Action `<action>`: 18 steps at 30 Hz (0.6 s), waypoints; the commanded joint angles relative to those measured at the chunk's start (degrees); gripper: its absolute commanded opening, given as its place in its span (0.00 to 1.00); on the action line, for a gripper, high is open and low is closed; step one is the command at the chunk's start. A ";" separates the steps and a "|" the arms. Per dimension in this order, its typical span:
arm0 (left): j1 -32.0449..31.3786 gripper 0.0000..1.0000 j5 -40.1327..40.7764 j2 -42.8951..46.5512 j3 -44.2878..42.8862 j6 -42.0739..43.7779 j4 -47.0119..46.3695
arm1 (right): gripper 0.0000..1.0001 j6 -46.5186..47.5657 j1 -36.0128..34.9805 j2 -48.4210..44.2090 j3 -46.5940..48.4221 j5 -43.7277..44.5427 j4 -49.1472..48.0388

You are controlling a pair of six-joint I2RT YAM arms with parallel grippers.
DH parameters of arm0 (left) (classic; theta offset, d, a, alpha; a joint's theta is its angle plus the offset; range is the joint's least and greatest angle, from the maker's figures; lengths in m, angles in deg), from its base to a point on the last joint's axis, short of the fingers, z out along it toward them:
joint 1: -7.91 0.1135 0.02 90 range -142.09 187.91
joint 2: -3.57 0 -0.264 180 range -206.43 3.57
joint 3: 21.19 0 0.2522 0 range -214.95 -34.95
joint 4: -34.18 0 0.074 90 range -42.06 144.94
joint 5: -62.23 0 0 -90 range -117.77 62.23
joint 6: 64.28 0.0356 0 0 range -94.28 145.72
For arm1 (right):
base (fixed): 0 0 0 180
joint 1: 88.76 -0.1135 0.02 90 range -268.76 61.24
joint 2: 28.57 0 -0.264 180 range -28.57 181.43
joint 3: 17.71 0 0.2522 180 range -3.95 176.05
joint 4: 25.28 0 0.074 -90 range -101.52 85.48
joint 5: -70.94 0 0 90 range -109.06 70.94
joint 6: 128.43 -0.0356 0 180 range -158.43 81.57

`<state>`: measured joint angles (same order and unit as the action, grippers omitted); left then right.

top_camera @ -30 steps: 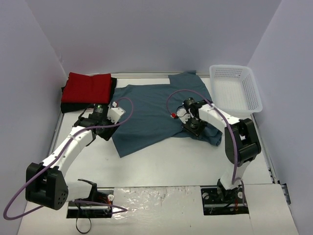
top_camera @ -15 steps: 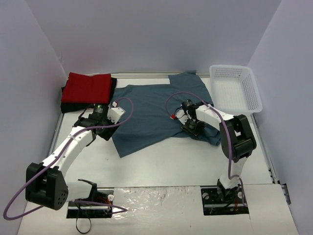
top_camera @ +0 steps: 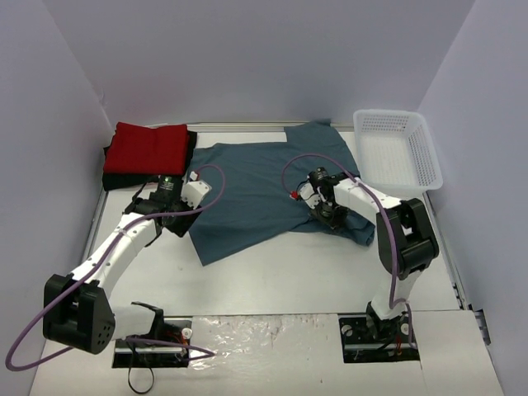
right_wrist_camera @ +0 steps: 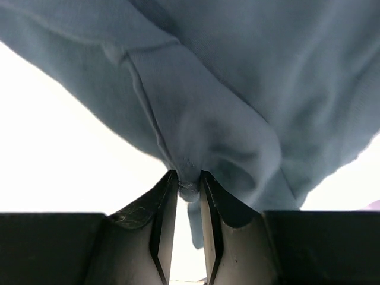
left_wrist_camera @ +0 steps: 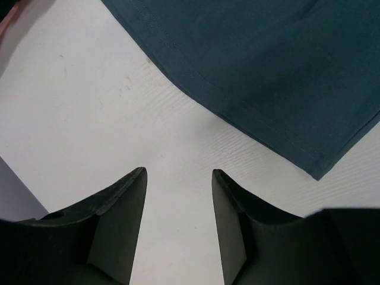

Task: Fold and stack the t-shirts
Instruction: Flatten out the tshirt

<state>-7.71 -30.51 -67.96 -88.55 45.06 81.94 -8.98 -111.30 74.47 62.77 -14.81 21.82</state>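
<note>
The two fingers of the right gripper [right_wrist_camera: 189,179] are clamping a small fold of the teal t-shirt [right_wrist_camera: 237,89]. The cloth is bunching into a ridge between the tips, and only a thin gap is showing behind the pinch. From this pinch the shirt is spreading away toward 12 o'clock in the wrist view, with a seam running toward 10 o'clock.

The fingers of the left gripper [left_wrist_camera: 178,173] are standing apart and are holding nothing. They are hovering over the bare white table [left_wrist_camera: 89,107]. The hem of the shirt is lying beyond the tips, crossing from 11 o'clock down to 3 o'clock, and it is not touching them.

In the top view, the teal t-shirt [top_camera: 247,186] is lying spread out and a little crumpled around the middle of the table [top_camera: 289,272], reaching toward 12 o'clock. The right gripper [top_camera: 328,216] is sitting on the shirt's part at 4 o'clock. The left gripper is just beside the shirt's edge at 9 o'clock.

At 10 o'clock on the table the red t-shirt [top_camera: 148,147] is lying folded on top of the black t-shirt [top_camera: 190,142], whose edges are showing around it. At 2 o'clock the white basket [top_camera: 394,157] is resting near the right wall, just beside the teal t-shirt.
</note>
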 commanded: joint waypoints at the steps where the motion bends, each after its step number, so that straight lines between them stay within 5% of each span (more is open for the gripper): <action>1: 0.50 0.47 -0.07 0.42 -0.45 -0.08 -0.16 | 0.18 -0.89 0.05 -4.69 -0.19 1.64 3.74; 7: 0.50 0.47 -0.16 0.60 -0.71 -0.08 0.02 | 0.14 -0.89 -0.13 -7.68 -0.01 0.15 6.20; 10: 0.50 0.47 -0.16 0.77 -0.80 -0.08 0.02 | 0.00 -0.89 -0.31 -9.09 -0.01 -0.56 7.26; 18: 0.50 0.47 -0.07 1.04 -0.98 0.00 0.10 | 0.00 -0.44 -4.43 -11.98 1.22 -7.67 13.32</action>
<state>-7.71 -30.56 -67.96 -88.57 45.06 81.94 -9.68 -113.16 65.47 62.77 -18.81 28.86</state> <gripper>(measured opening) 0.465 0.019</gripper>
